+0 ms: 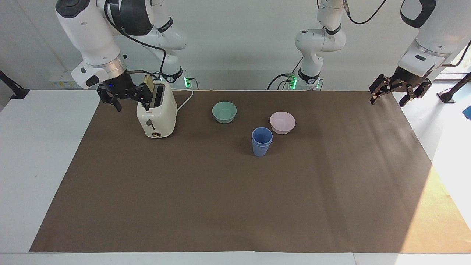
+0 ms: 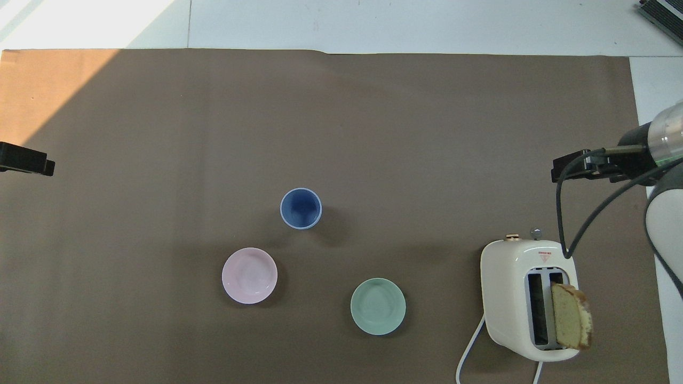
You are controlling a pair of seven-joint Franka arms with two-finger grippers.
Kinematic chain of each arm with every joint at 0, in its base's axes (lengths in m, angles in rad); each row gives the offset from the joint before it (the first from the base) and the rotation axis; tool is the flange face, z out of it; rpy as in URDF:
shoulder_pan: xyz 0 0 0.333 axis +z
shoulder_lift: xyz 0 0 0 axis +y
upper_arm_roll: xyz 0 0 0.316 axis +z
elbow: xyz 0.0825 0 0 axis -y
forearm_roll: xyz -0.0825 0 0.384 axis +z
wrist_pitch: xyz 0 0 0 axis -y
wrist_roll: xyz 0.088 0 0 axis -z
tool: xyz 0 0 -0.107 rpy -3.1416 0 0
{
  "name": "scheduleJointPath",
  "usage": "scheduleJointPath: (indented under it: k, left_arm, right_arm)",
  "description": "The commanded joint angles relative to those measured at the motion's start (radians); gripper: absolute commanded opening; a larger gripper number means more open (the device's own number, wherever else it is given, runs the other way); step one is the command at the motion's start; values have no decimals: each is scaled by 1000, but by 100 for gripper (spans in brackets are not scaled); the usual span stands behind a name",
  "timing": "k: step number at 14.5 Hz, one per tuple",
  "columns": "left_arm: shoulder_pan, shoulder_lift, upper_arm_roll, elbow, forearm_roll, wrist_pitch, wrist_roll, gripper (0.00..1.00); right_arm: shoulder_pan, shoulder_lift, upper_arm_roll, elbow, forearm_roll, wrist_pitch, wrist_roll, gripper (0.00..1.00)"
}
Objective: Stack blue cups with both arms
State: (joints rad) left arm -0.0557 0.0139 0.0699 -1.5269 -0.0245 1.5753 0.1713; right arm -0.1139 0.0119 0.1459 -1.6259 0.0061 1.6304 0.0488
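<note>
Cups, the two blue cups (image 1: 261, 141) (image 2: 301, 208), stood nested one inside the other as a single upright stack on the brown mat (image 1: 235, 206) (image 2: 160, 133) covering the bench, near its middle. Just beside the stack, slightly nearer the robots and toward the left arm's end, sat the pink bowl (image 1: 282, 122) (image 2: 249, 276); the teal-green bowl (image 1: 224, 112) (image 2: 378, 306) sat nearer the robots, toward the right arm's end. At that end a cream toaster (image 1: 156, 115) (image 2: 527, 298) held a slice of bread (image 1: 148, 85) (image 2: 571, 316) upright in one slot. Hovering just beside the toaster's top, over the mat's edge, the right tool (image 1: 125, 96) (image 2: 589, 164) had its fingers spread apart and gripped nothing. Raised over the mat's corner at the other end, well apart from the cups, the left tool (image 1: 399, 90) (image 2: 24, 161) likewise hung with fingers parted and empty.
</note>
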Motion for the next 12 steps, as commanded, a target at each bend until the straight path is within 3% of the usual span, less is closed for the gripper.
scheduleJointPath:
  k: [1,12]
  left_arm:
    - [11,-5,-9,11,15,-20,2,100]
    - [11,-5,-9,11,15,-20,2,100]
  right_arm:
    - [-10,-21,7,1,-37,-20,20,100]
    - [-24,-16,6,3,-17,-17,20,100]
